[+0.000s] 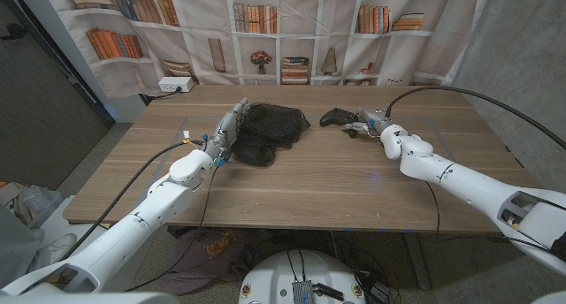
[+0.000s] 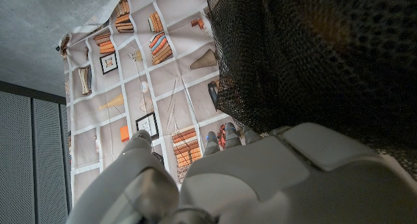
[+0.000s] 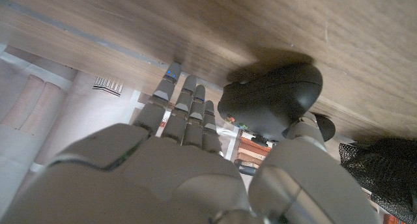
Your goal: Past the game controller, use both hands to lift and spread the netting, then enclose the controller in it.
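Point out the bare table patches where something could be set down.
Bare wood spans the near half of the table, between both forearms. A narrower strip lies behind the netting and controller, toward the backdrop. It is crowded where the left hand meets the netting and around the right hand.

The table (image 1: 336,185) is wood, a matt brown grain with a smooth face; the netting (image 1: 270,127) near its far edge is black open mesh, soft and crumpled, its weave coarse in the left wrist view; the game controller (image 1: 337,117) is dark plastic, smooth with a dull sheen; the left hand (image 1: 224,134) and right hand (image 1: 370,125) have pale grey plastic shells, smooth and satin; the backdrop (image 1: 292,30) is printed cloth, matt and lightly creased.
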